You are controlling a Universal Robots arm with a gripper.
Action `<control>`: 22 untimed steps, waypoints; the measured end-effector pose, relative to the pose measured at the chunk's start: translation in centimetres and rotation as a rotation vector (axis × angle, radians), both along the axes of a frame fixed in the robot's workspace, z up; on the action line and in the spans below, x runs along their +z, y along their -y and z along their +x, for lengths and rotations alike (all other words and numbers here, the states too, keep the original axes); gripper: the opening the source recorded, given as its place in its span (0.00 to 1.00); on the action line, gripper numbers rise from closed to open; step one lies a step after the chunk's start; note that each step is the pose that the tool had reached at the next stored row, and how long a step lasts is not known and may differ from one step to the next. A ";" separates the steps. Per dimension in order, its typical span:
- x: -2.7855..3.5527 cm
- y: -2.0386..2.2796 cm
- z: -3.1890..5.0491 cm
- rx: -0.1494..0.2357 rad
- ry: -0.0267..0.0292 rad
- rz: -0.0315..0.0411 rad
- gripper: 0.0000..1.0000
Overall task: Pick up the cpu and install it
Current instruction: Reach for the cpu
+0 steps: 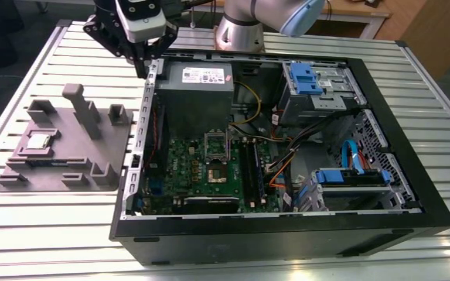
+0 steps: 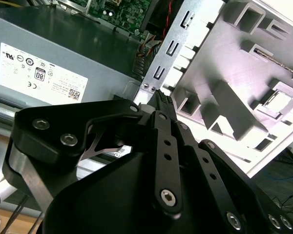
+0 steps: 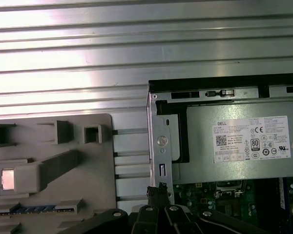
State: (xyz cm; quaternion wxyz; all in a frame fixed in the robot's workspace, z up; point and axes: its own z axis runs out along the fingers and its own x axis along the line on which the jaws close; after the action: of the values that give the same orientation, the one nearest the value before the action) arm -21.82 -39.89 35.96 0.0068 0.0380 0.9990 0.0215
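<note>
I see the fingers closed tip to tip on nothing. They are black, angular metal links held with hex bolts, and they hang at the rear corner of the case, just beside the grey power supply with its white label.

The cpu is a small flat square with a shiny silver top. It lies in a recess of the holder, a matte grey moulded plate with blocky uprights. The holder sits on the ribbed aluminium desk at the exterior view's left of the case. 1 blue-green memory stick lies just beside the cpu.

The cpu is well apart from the fingers, across most of the holder. In both wrist views its top glares bright, far from the fingertips.

Inside the black steel case, the green board carries a metal-framed socket.
</note>
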 end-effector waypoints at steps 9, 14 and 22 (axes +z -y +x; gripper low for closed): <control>-0.09 0.00 -0.19 0.000 -0.0002 0.0001 0.10; -0.12 0.00 -0.43 0.000 -0.0005 0.0000 0.10; -0.22 0.00 -1.01 0.000 -0.0008 0.0002 0.10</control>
State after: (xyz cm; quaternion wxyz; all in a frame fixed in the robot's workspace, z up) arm -22.83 -39.89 35.73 0.0063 0.0380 0.9990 0.0216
